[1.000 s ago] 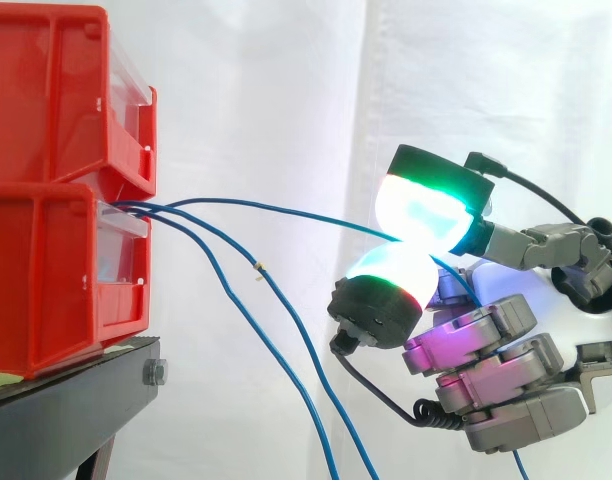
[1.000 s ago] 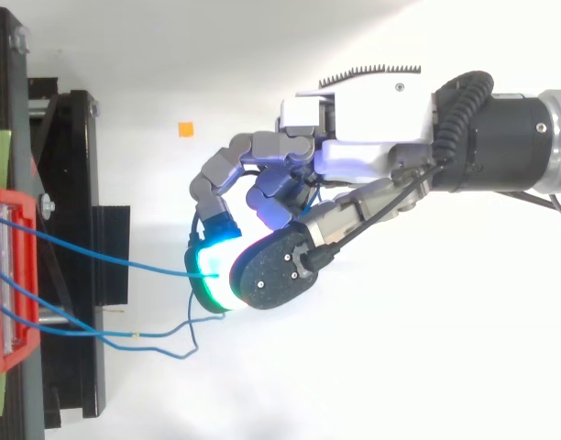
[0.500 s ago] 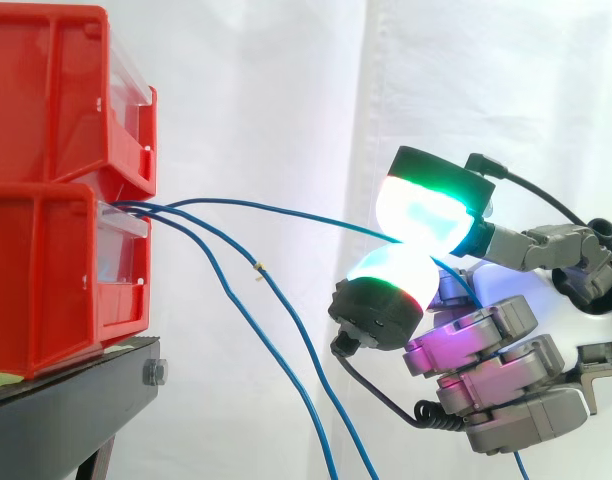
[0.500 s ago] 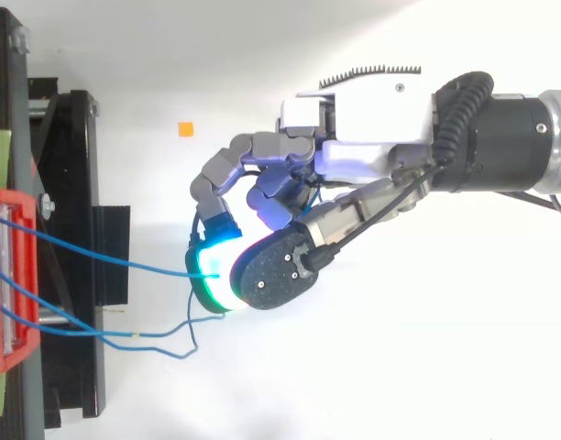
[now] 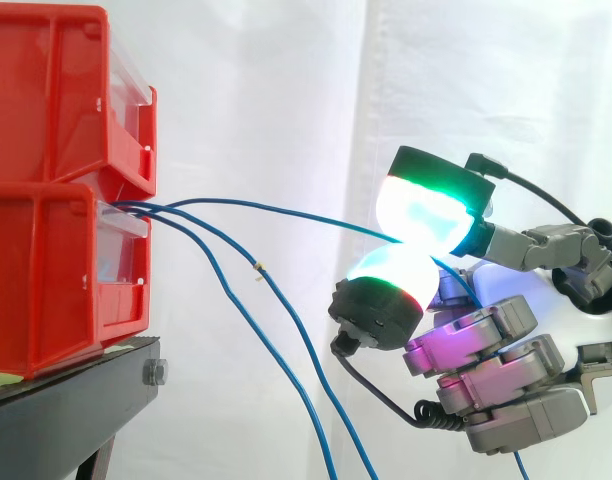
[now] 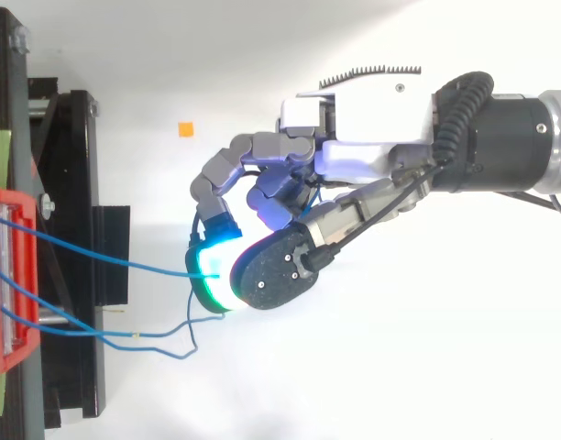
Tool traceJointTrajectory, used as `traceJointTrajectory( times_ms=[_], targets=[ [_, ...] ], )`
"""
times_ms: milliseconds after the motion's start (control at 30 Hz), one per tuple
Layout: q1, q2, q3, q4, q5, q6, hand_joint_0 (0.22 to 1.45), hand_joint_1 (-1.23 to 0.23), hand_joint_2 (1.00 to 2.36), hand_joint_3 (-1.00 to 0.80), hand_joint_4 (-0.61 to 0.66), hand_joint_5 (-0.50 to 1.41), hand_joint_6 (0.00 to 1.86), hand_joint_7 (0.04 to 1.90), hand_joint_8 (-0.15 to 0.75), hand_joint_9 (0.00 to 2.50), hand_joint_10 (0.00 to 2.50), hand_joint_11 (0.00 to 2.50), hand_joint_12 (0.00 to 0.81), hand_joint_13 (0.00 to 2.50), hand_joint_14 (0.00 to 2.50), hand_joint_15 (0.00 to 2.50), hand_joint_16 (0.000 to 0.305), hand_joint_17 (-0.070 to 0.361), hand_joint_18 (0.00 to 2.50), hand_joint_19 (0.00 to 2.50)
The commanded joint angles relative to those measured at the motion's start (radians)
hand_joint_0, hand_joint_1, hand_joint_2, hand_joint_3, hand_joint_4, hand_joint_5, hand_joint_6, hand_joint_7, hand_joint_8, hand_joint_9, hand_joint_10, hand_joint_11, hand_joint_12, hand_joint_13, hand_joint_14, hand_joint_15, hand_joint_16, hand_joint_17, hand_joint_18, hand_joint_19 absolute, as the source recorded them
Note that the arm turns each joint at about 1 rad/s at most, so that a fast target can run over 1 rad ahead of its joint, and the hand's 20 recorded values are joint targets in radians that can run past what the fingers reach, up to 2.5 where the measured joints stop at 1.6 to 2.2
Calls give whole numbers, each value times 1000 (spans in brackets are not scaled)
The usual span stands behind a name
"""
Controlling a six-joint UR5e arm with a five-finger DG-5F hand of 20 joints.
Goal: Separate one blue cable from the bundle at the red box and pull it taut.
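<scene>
Three blue cables leave the front of the lower red box (image 5: 56, 280). The top blue cable (image 5: 276, 210) runs rightward in a shallow arc to my hand (image 5: 486, 350), which is shut on it: the cable is pinched between two glowing green-white fingertips (image 5: 426, 210). From above, the same cable (image 6: 106, 257) stretches from the red box (image 6: 5, 275) to the pinching pads (image 6: 212, 270). The other two blue cables (image 5: 276, 340) hang slack and drop down below the hand. One of them carries a small yellow tag (image 5: 258, 266).
A second red bin (image 5: 66, 100) is stacked on the lower one, both on a black stand (image 5: 76, 400). A white curtain hangs behind. A small orange marker (image 6: 185, 129) lies on the white floor in the top view.
</scene>
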State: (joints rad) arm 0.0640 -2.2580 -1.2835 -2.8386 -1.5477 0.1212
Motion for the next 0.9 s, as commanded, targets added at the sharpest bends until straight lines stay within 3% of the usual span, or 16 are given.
traceJointTrajectory(
  times_ms=[0,867],
  targets=[
    [0,0,0,-1,0,0,813,-828,1014,-305,-257,-187,940,1339,249,733,2360,1361,307,918,2500,1375,27,61,1265,1864],
    [0,0,0,1,0,0,810,-831,1014,-304,-253,-187,938,1347,249,739,2360,1339,317,925,2500,1374,28,63,1271,1860]
  ],
)
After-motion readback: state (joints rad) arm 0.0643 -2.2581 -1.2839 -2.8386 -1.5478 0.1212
